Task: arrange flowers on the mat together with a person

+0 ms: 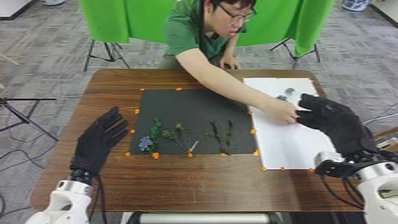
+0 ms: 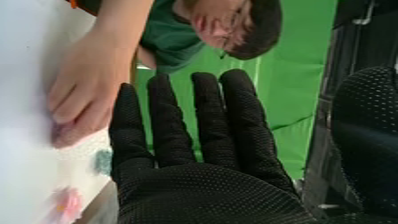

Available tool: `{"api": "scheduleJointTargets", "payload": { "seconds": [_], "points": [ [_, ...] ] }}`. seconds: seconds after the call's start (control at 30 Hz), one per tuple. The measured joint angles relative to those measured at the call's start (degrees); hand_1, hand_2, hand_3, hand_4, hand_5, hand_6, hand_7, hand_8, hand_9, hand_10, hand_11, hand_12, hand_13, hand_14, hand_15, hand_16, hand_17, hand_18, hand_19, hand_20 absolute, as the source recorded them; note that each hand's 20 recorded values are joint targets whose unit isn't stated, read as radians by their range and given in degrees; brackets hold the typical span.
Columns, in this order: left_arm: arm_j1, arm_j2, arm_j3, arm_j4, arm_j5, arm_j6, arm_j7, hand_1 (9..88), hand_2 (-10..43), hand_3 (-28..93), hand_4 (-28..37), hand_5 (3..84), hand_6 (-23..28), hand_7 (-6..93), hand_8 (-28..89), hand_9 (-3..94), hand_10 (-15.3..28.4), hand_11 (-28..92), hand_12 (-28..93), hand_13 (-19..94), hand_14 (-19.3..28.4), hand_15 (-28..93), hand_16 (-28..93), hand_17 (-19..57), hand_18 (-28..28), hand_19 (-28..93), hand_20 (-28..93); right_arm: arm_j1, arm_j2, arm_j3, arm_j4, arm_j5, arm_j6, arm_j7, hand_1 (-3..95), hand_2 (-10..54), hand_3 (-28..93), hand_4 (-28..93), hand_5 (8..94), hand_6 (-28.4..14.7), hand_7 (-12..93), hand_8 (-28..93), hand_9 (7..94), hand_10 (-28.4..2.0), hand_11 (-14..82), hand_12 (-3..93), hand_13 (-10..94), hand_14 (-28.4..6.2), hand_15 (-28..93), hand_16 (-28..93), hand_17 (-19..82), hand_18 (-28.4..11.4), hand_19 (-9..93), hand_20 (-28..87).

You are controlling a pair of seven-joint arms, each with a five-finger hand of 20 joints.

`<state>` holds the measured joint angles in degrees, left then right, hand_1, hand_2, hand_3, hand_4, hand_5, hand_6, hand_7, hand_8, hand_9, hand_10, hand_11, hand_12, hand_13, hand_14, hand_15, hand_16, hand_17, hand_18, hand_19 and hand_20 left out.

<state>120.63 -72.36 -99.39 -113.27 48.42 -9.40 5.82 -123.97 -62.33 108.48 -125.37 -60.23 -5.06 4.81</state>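
Observation:
My left hand (image 1: 96, 142), open, is over the table left of the black mat (image 1: 200, 100). At the right edge of the white mat (image 1: 298, 155) is my right hand (image 1: 333, 119), open and close to the person's hand (image 1: 280, 112). Green stems lie on the black mat: a leafy one (image 1: 156, 131) beside a bluish flower (image 1: 145, 144), a branching one (image 1: 180, 135) and thin ones (image 1: 219, 136). In the right wrist view, my right hand (image 2: 209, 187) has straight fingers; the person's hand (image 2: 89, 90) presses fingertips to something purplish. Near it are a teal item (image 2: 104, 161) and a pink flower (image 2: 67, 204).
Small grey items (image 1: 286, 94) lie on the white mat's upper part. Orange tabs edge both mats on the brown table (image 1: 195, 185). The person leans over the far edge, one arm reaching across the mats' upper right. A green cloth (image 1: 266, 25) hangs behind.

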Motion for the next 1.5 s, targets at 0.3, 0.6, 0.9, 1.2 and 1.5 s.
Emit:
{"api": "scheduleJointTargets", "payload": {
  "seconds": [0.3, 0.6, 0.9, 1.2, 1.5],
  "points": [
    [0.3, 0.29, -0.1, -0.04, -0.19, 0.14, 0.04, 24.5, -1.8, 70, -28.3, 31.3, 4.3, 18.8, -10, 21.9, 11.5, 24, 13, 22, 14.0, 22, -1, -9.4, 21.5, 44, 4, 1.41, -0.04, -2.22, 0.4, -0.37, -1.65, -0.57, 18.4, -2.5, 85, -26, 42.7, -4.3, 16, -11, 40.8, -11.0, 10.9, 18.9, 34, -12.8, 10, 25, 7, -21.0, 37, 21],
    [-0.3, 0.02, -0.03, 0.06, -0.14, 0.16, -0.09, 24.4, -1.8, 70, -28.3, 31.2, 4.3, 18.7, -10, 21.9, 11.5, 24, 13, 22, 14.1, 23, -1, -9.4, 21.5, 44, 4, 2.73, 0.02, -2.44, 0.81, -0.39, -1.62, 0.23, 18.3, -2.3, 85, -25, 42.4, -4.4, 15, -10, 40.1, -11.2, 10.6, 19.1, 34, -12.7, 10, 26, 7, -20.9, 36, 21],
    [0.89, -0.17, -0.51, -0.33, -0.25, 0.95, 0.17, 24.3, -1.8, 70, -28.3, 31.2, 4.2, 18.7, -10, 22.1, 11.6, 24, 13, 22, 14.1, 23, -1, -9.4, 21.5, 44, 4, 3.15, -0.18, -2.67, 0.98, -0.39, -2.43, 1.09, 18.3, -2.3, 86, -25, 42.1, -4.4, 15, -10, 40.1, -11.6, 10.6, 19.2, 34, -12.7, 9, 27, 7, -20.9, 36, 22],
    [1.71, -0.48, -0.83, -0.59, -0.28, 1.36, 0.13, 24.4, -1.7, 70, -28.3, 31.3, 4.3, 18.6, -10, 22.0, 11.6, 24, 13, 22, 14.0, 22, -1, -9.4, 21.5, 44, 4, 4.25, -0.27, -3.6, 1.5, -0.46, -2.69, 1.6, 18.6, -1.7, 85, -25, 42.3, -4.5, 16, -10, 40.1, -11.6, 10.8, 19.3, 34, -12.7, 9, 27, 7, -20.7, 36, 21],
    [1.53, -0.47, -0.79, -0.58, -0.32, 1.34, 0.14, 24.3, -1.8, 70, -28.3, 31.2, 4.3, 18.6, -10, 22.0, 11.5, 24, 13, 22, 14.0, 23, -1, -9.4, 21.5, 45, 4, 4.31, -0.51, -4.16, 1.35, -1.75, -2.76, 1.86, 18.7, -1.2, 85, -26, 42.3, -4.5, 16, -10, 40.0, -12.1, 10.9, 19.2, 34, -12.7, 10, 27, 7, -20.8, 36, 22]
  ]
}}
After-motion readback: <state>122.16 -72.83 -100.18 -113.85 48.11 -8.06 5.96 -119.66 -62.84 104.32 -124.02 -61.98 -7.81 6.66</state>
